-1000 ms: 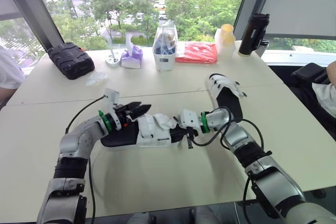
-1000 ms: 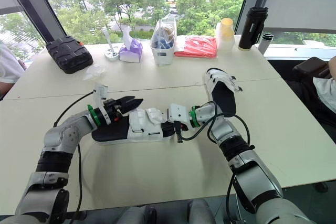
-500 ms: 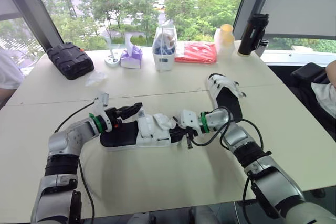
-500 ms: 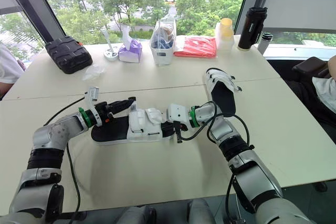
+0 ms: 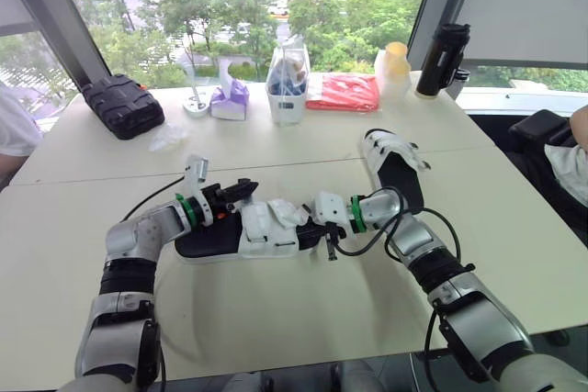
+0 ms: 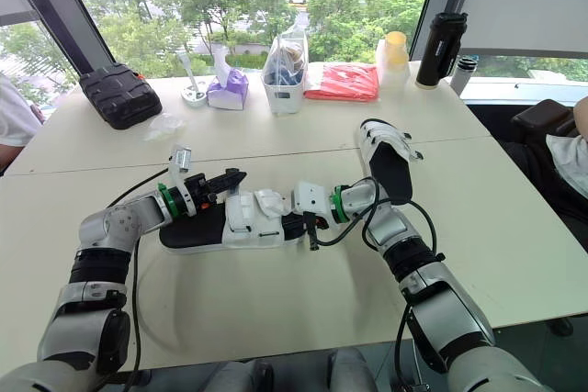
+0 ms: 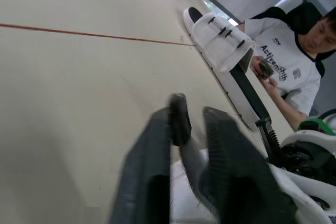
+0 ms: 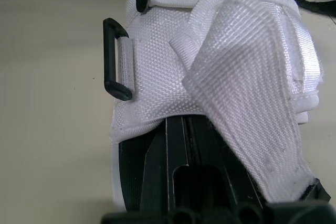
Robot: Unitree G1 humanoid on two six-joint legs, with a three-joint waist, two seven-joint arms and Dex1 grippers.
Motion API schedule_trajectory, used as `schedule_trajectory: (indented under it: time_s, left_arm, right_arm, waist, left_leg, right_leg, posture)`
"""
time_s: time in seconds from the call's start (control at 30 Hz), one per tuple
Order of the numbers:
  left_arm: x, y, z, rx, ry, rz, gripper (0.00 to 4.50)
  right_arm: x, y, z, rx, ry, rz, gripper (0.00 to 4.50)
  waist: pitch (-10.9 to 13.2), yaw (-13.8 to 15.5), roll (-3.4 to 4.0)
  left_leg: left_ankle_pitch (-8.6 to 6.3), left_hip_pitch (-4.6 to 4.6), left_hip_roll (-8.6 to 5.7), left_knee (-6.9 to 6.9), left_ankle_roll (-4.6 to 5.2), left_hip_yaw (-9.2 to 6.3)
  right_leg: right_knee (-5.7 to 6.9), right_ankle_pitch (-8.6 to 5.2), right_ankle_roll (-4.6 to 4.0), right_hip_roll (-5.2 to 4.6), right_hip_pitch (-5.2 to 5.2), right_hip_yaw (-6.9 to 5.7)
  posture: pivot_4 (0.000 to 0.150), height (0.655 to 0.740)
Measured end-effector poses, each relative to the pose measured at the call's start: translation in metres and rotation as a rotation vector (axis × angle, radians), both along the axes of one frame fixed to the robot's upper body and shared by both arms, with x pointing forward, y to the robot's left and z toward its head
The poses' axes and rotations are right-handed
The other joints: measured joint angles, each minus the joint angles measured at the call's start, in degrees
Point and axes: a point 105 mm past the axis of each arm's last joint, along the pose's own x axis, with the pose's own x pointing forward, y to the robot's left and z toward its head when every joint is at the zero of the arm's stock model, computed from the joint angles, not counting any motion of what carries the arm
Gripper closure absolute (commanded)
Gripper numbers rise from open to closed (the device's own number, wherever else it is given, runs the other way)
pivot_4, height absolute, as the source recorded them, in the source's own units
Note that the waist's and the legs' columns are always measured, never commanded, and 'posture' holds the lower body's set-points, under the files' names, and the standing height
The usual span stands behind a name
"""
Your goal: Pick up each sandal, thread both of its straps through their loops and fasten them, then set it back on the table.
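Near sandal: black sole, white straps, lying flat on the table (image 5: pixel 276 319) at front centre (image 5: pixel 262 231), between the two grippers.
Its straps: a loose flap (image 8: pixel 247 87) lies folded over; a black loop (image 8: pixel 113 59) juts from the side.
Far sandal: flat (image 5: pixel 397 167), to the right and behind, partly covered by the right forearm.
Back row: black case (image 5: pixel 124 105), tissue box (image 5: pixel 230 98), clear tub (image 5: pixel 288 80), red packet (image 5: pixel 344 92), black flask (image 5: pixel 443 60).
Left gripper: low over the heel end (image 5: pixel 243 192), fingers drawn nearly together, a white strap's end between them; forearm bent inward.
Right gripper: against the toe end (image 6: pixel 296 225); grip cannot be told; elbow bent, wrist pointing left.
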Motion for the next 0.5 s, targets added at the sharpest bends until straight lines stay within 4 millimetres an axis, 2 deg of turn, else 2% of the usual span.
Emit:
schedule_trajectory:
  time_s: [0.17, 0.27, 0.33, 0.5]
  left_arm:
    - [-0.003, -0.002, 0.011, -0.014, -0.050, -0.042, 4.46]
    - [-0.012, -0.006, 0.033, -0.035, -0.135, -0.105, 4.46]
    - [-0.016, -0.010, 0.040, -0.061, -0.156, -0.140, 4.46]
    - [-0.040, -0.020, 0.072, -0.162, -0.240, -0.282, 4.46]
  right_arm:
    - [0.000, 0.000, 0.000, 0.001, -0.002, 0.001, 4.50]
    - [-0.001, 0.000, 0.000, 0.001, -0.002, 0.000, 4.50]
    - [0.000, 0.000, 0.000, 0.002, -0.002, 0.000, 4.50]
    - [-0.001, 0.000, 0.000, 0.001, -0.002, 0.000, 4.50]
  waist:
    - [0.00, -0.03, -0.01]
    - [-0.01, -0.05, -0.01]
    - [-0.01, -0.05, -0.01]
    - [0.00, -0.08, -0.02]
  left_leg:
    - [0.01, -0.02, 0.00, 0.00, -0.02, -0.01]
    - [0.02, -0.01, 0.01, 0.00, -0.03, 0.00]
    - [0.02, -0.01, 0.01, 0.00, -0.03, -0.01]
    - [0.01, -0.01, 0.02, -0.01, -0.02, 0.00]
  right_leg:
    - [0.00, 0.00, 0.00, 0.00, -0.01, 0.00]
    - [-0.01, 0.00, 0.00, 0.00, -0.01, 0.01]
    - [0.00, 0.00, 0.00, 0.00, -0.01, 0.00]
    - [0.00, 0.00, 0.00, 0.00, -0.01, 0.00]
  posture:
    - [0.150, 0.7400]
    - [0.150, 0.7400]
    - [0.150, 0.7400]
    - [0.150, 0.7400]
